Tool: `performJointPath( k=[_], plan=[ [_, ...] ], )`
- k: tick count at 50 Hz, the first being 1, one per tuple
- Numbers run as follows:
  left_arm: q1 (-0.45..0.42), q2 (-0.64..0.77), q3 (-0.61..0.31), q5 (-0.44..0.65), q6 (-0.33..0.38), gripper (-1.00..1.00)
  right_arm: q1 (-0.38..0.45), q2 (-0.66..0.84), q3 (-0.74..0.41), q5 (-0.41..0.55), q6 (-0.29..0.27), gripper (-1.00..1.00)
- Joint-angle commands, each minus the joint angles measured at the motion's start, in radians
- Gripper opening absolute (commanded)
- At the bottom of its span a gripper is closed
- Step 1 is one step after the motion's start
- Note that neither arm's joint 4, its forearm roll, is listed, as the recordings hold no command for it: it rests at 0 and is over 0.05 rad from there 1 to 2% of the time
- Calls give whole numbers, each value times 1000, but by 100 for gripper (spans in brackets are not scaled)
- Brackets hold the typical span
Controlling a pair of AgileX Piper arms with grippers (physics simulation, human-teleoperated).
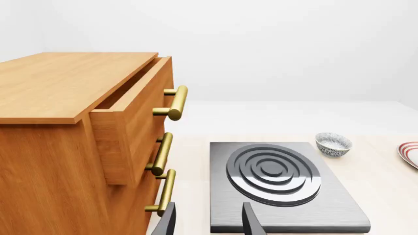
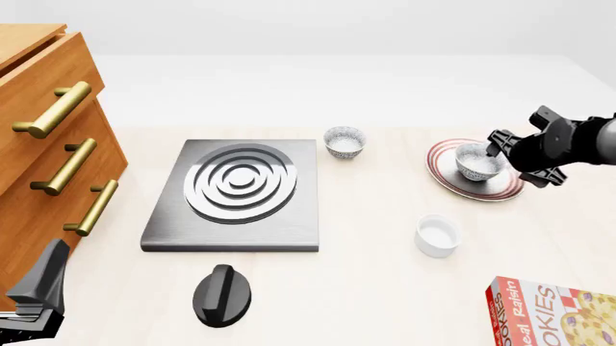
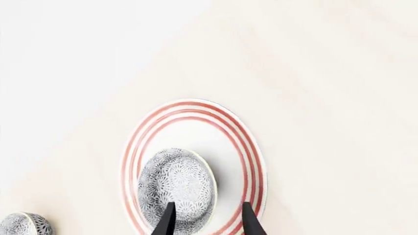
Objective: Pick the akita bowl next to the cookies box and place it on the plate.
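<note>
The akita bowl (image 2: 478, 161) (image 3: 175, 182), speckled dark outside and white inside, stands upright on the red-ringed plate (image 2: 451, 174) (image 3: 230, 147) at the right of the table. My right gripper (image 2: 512, 157) (image 3: 207, 223) is open just beside it; one finger is in front of the bowl's wall, the other over the plate. The cookies box (image 2: 553, 313) lies at the near right corner, well away from the bowl. My left gripper (image 2: 39, 288) (image 1: 207, 224) is open and holds nothing at the near left, facing the stove.
A second speckled bowl (image 2: 345, 141) (image 1: 333, 144) (image 3: 23, 224) sits by the back right corner of the black stove plate (image 2: 236, 191) (image 1: 274, 171). A white cup (image 2: 438, 236) stands in front of the plate. A black knob (image 2: 221, 295) lies near the front. A wooden drawer cabinet (image 2: 48, 144) (image 1: 65, 122) with an open top drawer fills the left.
</note>
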Motion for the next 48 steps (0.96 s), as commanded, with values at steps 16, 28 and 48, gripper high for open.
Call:
performJointPath(
  k=[16, 28, 48],
  plan=[
    [0, 0, 0, 0, 0, 100, 22, -289, 257, -3, -34, 100],
    [0, 0, 0, 0, 0, 100, 46, -469, 379, 3, -75, 100],
    [0, 0, 0, 0, 0, 100, 123, -813, 533, 99, -83, 100]
  ],
)
